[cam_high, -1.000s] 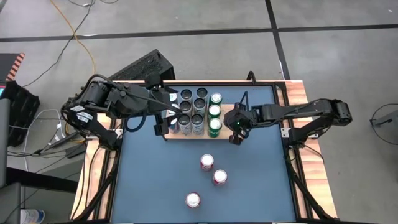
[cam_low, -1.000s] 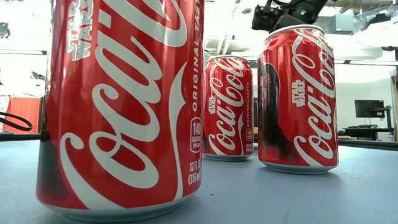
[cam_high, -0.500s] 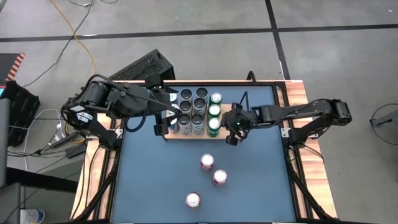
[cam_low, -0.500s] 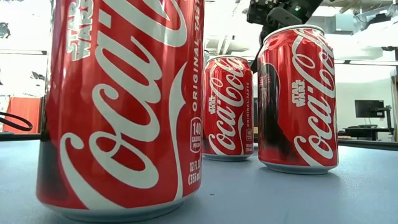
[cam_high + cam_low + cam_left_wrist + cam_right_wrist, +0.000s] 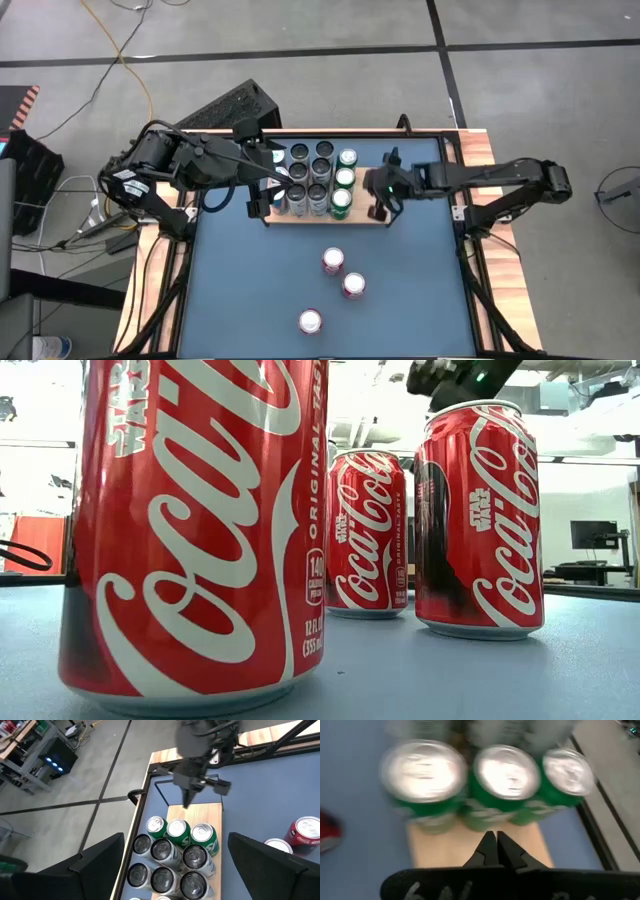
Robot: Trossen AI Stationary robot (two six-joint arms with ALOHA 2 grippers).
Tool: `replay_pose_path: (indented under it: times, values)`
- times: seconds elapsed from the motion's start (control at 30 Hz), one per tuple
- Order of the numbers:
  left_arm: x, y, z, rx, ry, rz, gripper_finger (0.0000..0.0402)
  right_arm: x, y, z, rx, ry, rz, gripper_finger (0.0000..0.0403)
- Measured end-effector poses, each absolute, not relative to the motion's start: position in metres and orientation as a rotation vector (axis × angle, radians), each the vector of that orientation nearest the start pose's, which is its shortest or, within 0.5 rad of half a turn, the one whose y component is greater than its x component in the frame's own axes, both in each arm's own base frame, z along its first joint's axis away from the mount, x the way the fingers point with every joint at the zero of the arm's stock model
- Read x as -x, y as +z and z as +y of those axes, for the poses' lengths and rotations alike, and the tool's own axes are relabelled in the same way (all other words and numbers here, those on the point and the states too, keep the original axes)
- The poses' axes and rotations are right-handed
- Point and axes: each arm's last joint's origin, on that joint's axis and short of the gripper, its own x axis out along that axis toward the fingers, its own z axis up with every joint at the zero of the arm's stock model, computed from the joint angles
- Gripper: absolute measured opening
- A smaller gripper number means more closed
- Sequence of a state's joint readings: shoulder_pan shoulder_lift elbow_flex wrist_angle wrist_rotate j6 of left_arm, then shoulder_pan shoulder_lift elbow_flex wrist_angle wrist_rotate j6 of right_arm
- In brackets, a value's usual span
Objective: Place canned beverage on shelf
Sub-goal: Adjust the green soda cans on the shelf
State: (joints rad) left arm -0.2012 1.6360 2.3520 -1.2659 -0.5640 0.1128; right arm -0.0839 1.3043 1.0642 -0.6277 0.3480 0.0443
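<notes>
The shelf, a light-wood board with a black wire frame, stands at the table's far middle. It carries several dark cans and three green cans, all upright. Three red cola cans stand on the blue tabletop nearer the front, and they fill the low view. My right gripper is shut and empty above the board's bare right end, right of the green cans. My left gripper is wide open at the shelf's left end, above the dark cans.
The shelf's wire rail rises at its right end, close to my right gripper. Wooden table borders run along both sides. A dark keyboard-like object lies on the floor beyond the far edge. Bare blue tabletop lies right of the red cans.
My right gripper has moved a little toward the table's far edge and risen. In the low view its fingers no longer reach down behind the right red can. The front green can has shifted a little to the left; the other cans and my left arm have stayed still.
</notes>
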Motion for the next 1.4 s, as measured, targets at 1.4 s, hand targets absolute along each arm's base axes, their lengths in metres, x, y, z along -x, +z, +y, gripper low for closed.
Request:
replay_pose_path:
  times: [1.4]
  values:
    - [-0.259,0.524,-0.037,-0.316,0.326,0.541,0.0343,-0.282,0.253,-0.111,0.110,-0.475,0.917,0.0000]
